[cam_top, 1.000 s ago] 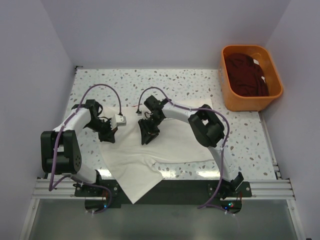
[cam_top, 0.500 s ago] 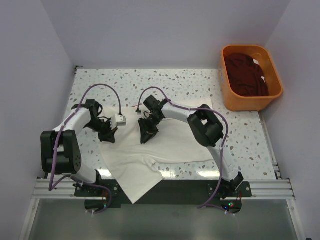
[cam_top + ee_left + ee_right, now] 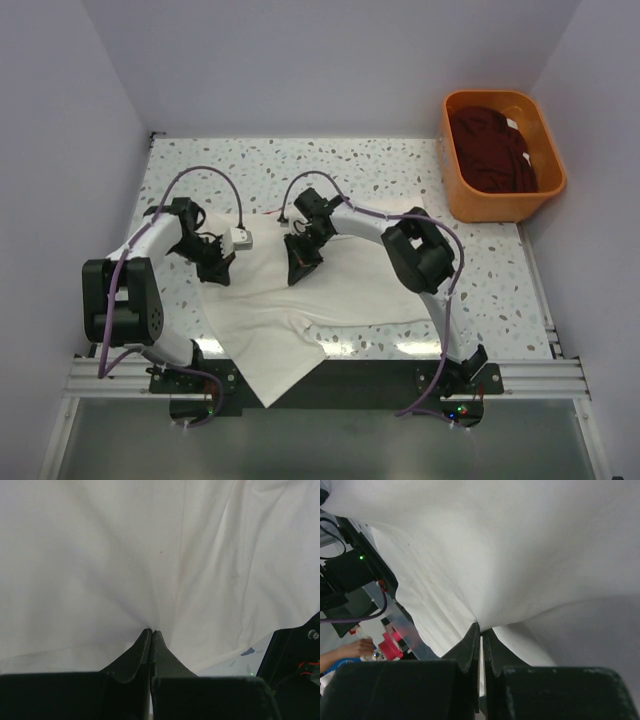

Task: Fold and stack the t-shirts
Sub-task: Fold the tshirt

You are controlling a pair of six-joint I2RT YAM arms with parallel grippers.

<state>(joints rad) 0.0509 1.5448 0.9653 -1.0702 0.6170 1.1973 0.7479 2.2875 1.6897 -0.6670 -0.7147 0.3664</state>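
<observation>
- Speckled white table, set between pale walls, carries a cream-white t-shirt spread toward the front, with one corner hanging over the near edge.
- Orange tub stands at the far right corner, well apart, with a dark maroon t-shirt bunched inside.
- Left gripper has its jaws pressed together, pinching the cream cloth at its left edge.
- Right gripper likewise pinches a raised fold a little left of the shirt's middle.
- Both arms cover part of the shirt's far edge, and no print can be made out.

Cream t-shirt matt cloth; orange tub smooth plastic.
</observation>
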